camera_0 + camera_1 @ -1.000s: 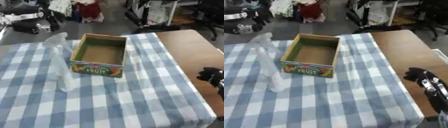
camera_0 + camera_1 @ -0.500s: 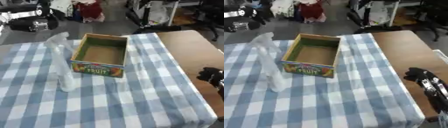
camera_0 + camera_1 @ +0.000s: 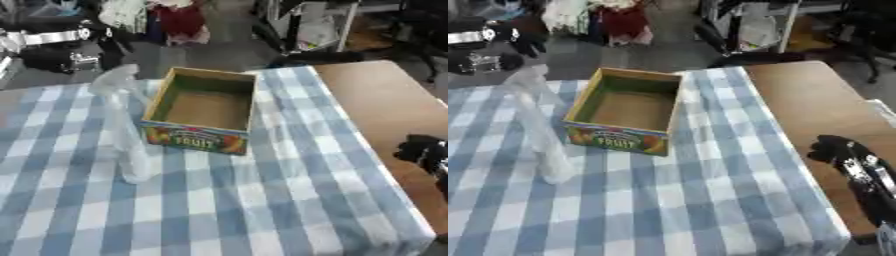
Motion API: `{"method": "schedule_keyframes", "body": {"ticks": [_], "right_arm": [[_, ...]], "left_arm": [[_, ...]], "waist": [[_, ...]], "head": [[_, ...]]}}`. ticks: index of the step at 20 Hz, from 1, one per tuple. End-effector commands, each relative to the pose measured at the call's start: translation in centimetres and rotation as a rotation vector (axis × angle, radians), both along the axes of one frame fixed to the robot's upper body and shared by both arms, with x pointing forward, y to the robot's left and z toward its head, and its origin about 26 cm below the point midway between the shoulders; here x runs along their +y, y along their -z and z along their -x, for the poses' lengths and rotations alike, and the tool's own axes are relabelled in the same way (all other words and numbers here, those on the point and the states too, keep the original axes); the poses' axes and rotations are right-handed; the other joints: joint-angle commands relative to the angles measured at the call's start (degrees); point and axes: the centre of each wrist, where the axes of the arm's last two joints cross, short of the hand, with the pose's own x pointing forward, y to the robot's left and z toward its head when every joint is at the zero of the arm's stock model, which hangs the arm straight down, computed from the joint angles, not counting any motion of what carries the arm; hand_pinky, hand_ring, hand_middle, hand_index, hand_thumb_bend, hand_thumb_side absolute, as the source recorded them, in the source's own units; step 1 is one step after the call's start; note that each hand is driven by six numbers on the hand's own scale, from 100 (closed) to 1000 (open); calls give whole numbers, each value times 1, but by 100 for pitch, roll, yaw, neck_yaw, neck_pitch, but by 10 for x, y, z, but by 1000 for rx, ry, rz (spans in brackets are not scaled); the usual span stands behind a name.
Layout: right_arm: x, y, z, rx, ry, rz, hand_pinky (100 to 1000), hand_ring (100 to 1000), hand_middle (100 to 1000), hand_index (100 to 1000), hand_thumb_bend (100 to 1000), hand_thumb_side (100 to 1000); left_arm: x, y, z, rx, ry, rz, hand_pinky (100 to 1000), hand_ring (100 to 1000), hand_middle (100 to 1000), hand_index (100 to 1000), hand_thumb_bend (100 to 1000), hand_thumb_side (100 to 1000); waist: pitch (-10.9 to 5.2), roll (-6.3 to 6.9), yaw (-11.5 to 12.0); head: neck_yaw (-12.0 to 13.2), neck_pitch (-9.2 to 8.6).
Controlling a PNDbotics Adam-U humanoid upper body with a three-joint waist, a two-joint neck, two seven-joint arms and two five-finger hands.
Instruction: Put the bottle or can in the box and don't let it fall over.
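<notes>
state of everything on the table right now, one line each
clear plastic bottle: upright on the checked cloth, left of the box, not held
fruit box: open at the top, nothing in it
right hand: at the table's right edge, fingers curled, holding nothing
left hand: beyond the table, at the top left of the view

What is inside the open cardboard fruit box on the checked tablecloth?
The cardboard fruit box shows only its bare brown floor and greenish inner walls. The near wall hides the floor strip just behind it. The clear plastic bottle stands outside, left.
</notes>
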Motion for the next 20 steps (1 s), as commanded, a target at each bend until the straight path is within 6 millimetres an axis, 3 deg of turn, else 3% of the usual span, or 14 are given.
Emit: {"method": "schedule_keyframes", "body": {"ticks": [1,20], "right_arm": [[-4,-10,-2,-24,-4,22,805,706,685,802,100,771],[-4,-10,-2,-23,-5,20,804,706,685,802,100,773]], "left_arm": [[2,-13,5,-22,203,-231,813,789,820,986,261,1000],[2,11,-2,-26,173,-390,786,772,795,959,252,1000]], "waist": [[-74,0,0],[-64,0,-21]], "head": [[-3,-23],[9,-56]]}}
